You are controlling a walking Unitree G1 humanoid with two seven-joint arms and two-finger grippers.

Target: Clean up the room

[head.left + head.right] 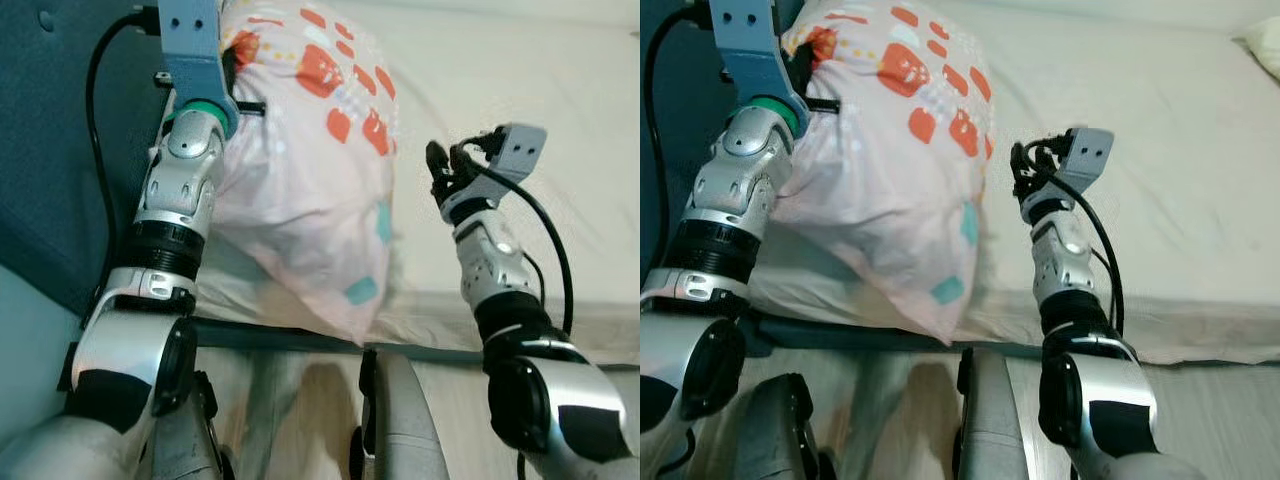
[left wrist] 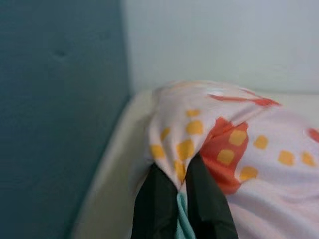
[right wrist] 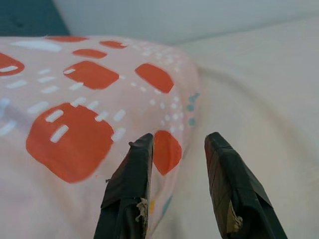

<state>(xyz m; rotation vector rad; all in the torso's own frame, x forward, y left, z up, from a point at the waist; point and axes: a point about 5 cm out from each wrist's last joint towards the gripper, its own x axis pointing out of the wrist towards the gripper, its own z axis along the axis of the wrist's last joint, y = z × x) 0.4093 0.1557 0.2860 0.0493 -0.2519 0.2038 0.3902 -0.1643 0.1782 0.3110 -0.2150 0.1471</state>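
Observation:
A pink pillow point(image 1: 310, 180) with orange and teal patches hangs over the near edge of the cream bed point(image 1: 1160, 150). My left gripper point(image 2: 182, 172) is shut on a fold of the pillow point(image 2: 239, 149) at its upper corner and holds it raised. My right gripper point(image 3: 179, 142) stands open just to the right of the pillow point(image 3: 75, 124), fingertips close to its side with nothing between them. In the head views the right gripper point(image 1: 440, 165) is lifted above the mattress.
A dark teal padded headboard point(image 1: 50, 130) rises on the left behind my left arm. A second pale pillow point(image 1: 1265, 45) lies at the far right corner of the bed. My own legs point(image 1: 390, 420) and the light floor show below the bed's edge.

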